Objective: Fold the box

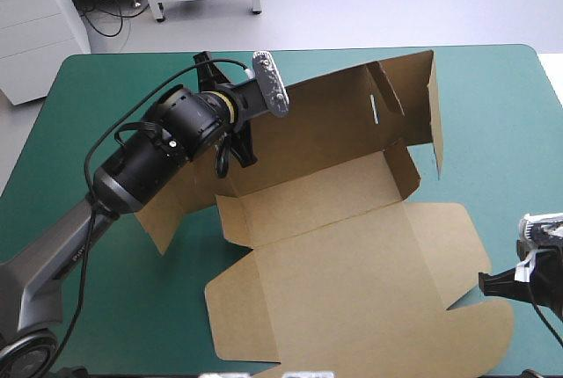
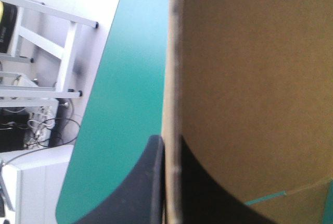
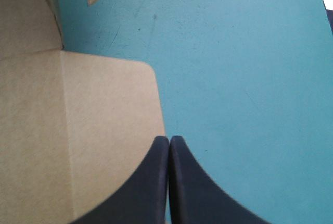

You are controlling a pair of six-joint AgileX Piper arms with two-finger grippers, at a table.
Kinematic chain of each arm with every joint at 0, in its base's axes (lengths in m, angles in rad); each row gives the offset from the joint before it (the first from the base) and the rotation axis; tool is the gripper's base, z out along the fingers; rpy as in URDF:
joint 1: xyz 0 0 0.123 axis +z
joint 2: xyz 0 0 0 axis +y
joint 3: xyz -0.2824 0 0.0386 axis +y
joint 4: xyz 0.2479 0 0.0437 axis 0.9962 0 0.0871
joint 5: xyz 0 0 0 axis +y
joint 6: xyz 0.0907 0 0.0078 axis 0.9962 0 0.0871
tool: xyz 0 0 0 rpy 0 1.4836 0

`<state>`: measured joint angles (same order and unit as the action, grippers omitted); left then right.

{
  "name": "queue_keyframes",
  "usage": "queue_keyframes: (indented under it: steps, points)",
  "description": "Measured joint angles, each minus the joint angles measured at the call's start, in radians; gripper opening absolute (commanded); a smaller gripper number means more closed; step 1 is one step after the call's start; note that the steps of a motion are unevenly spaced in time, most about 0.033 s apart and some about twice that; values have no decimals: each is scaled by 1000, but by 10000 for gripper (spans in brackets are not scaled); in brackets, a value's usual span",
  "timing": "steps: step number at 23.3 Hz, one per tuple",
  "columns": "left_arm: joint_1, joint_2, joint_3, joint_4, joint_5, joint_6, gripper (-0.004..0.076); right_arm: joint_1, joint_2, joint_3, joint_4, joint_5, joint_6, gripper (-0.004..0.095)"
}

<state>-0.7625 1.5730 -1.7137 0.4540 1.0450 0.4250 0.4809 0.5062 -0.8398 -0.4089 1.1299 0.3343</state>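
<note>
The brown box (image 1: 334, 255) lies as a cut sheet in the middle of the table, its far wall (image 1: 325, 123) raised and a side panel (image 1: 420, 88) standing at the far right. My left gripper (image 1: 243, 142) is shut on the left end of that raised wall. In the left wrist view the black fingers (image 2: 151, 182) sit on either side of the board's edge (image 2: 171, 104). My right gripper (image 1: 494, 283) hovers shut and empty just off the near right flap. In the right wrist view its tip (image 3: 169, 146) stands beside the flap's rounded corner (image 3: 140, 78).
Bare teal-green cover (image 1: 510, 132) stretches between the box and the table's right edge, and also ahead of the right gripper (image 3: 244, 78). The table's far edge (image 2: 112, 78) runs beside the raised wall. A flat lid panel (image 1: 369, 325) reaches toward the near edge.
</note>
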Motion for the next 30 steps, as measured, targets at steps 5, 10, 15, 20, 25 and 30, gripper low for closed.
queue_keyframes:
  steps: [5, 10, 15, 20, 25, 30]
  points:
    - [-73, -10, 142, 125, -84, -63, -32, 0, 0, 0, 0, -11, 7, -23]
    - [-146, -50, 298, 346, -158, -218, -32, 0, 0, 0, -1, -29, 34, -23]
    - [-244, -113, 467, 599, -220, -385, -32, 0, 0, 0, -4, -70, 42, -23]
    - [-263, -148, 554, 726, -237, -504, -32, 0, 0, 0, -6, -75, 43, -23]
    - [-290, -175, 675, 843, -259, -653, -32, 0, 0, 0, -6, -79, 50, -20]
    - [-343, -214, 799, 986, -264, -792, -32, 0, 0, -25, -6, -132, 58, 155]
